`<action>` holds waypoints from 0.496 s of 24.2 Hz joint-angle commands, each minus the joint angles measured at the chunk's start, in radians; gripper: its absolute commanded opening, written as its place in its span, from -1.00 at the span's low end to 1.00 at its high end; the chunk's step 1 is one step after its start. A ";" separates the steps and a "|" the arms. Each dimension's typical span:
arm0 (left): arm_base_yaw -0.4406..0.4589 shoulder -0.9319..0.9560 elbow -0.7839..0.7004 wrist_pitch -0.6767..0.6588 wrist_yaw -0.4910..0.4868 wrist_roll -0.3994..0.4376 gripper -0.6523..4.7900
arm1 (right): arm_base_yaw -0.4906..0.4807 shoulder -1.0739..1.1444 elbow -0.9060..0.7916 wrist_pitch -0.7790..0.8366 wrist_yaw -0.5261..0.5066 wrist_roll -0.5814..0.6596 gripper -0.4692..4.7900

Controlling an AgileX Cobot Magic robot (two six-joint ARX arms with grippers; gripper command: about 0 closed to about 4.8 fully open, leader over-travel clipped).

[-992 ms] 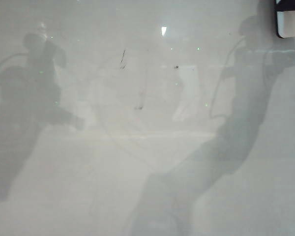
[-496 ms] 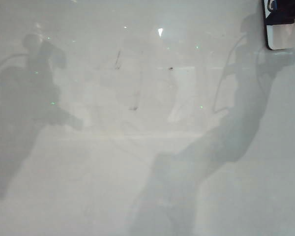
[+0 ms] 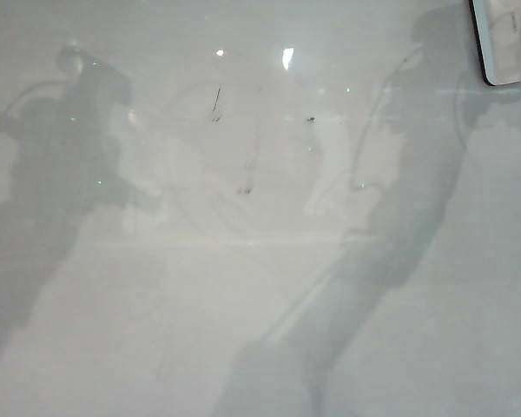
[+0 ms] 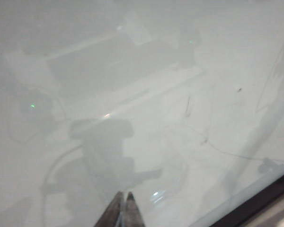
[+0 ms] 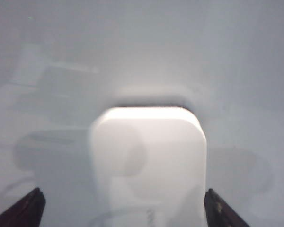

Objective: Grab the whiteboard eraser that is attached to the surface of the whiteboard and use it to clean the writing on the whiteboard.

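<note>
One whiteboard eraser (image 5: pixel 149 161) sits flat on the whiteboard (image 3: pixel 243 304), in the far right corner of the exterior view (image 3: pixel 502 39). It is white with a thin black rim. The right gripper (image 5: pixel 123 210) hangs over it with its two fingers (image 5: pixel 26 208) spread wide, one on each side, not touching it. A few dark marks (image 3: pixel 216 102) show near the board's middle. The left gripper (image 4: pixel 122 211) hovers over bare board, its two fingers (image 4: pixel 114 211) pressed together.
</note>
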 commanded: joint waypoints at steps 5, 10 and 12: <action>-0.001 0.152 -0.110 0.335 -0.039 -0.065 -0.77 | 0.042 -0.346 -0.003 -0.360 -0.002 0.002 0.70; -0.001 0.259 -0.198 0.555 -0.045 -0.065 -0.77 | 0.097 -0.544 -0.033 -0.481 -0.003 0.017 -0.43; -0.001 0.302 -0.233 0.626 -0.045 -0.065 -0.77 | 0.112 -0.615 -0.054 -0.535 -0.003 0.044 -0.85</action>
